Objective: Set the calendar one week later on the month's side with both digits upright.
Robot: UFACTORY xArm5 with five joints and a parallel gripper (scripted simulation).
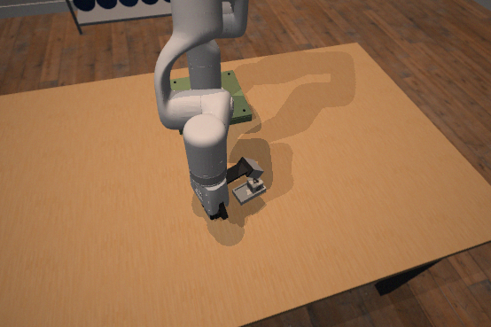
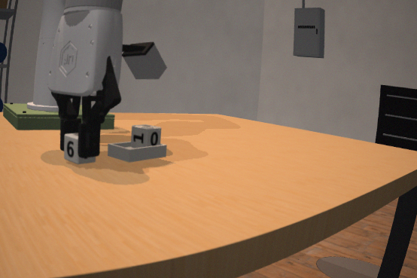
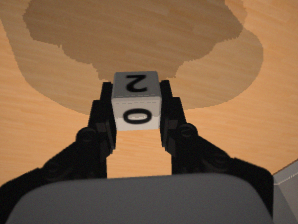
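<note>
With both fingers pressed against opposite sides of a white cube (image 2: pixel 72 148) (image 3: pixel 136 100), my tool (image 1: pixel 218 215) (image 2: pixel 80 149) (image 3: pixel 137 96) is gripping it low over the table (image 1: pixel 133 246) (image 2: pixel 226 190) (image 3: pixel 30 155). It points down. On this cube I can read a 6 in the exterior view, and a 2 and a 0 in the wrist view; whether its underside touches the wood I cannot tell.

Just to the right, apart from my fingers, the grey tray (image 1: pixel 241 201) (image 2: pixel 147 154) (image 3: pixel 290 192) lies flat on the table. The second cube (image 1: pixel 255 184) (image 2: pixel 146 136) stands inside it toward the right end, showing a sideways 1 and an upright 0 in the exterior view. Its top marking is too small to read. So only one cube is in the tray. Farther back, my arm rises from a green base plate (image 1: pixel 241 113) (image 2: pixel 30 120).
</note>
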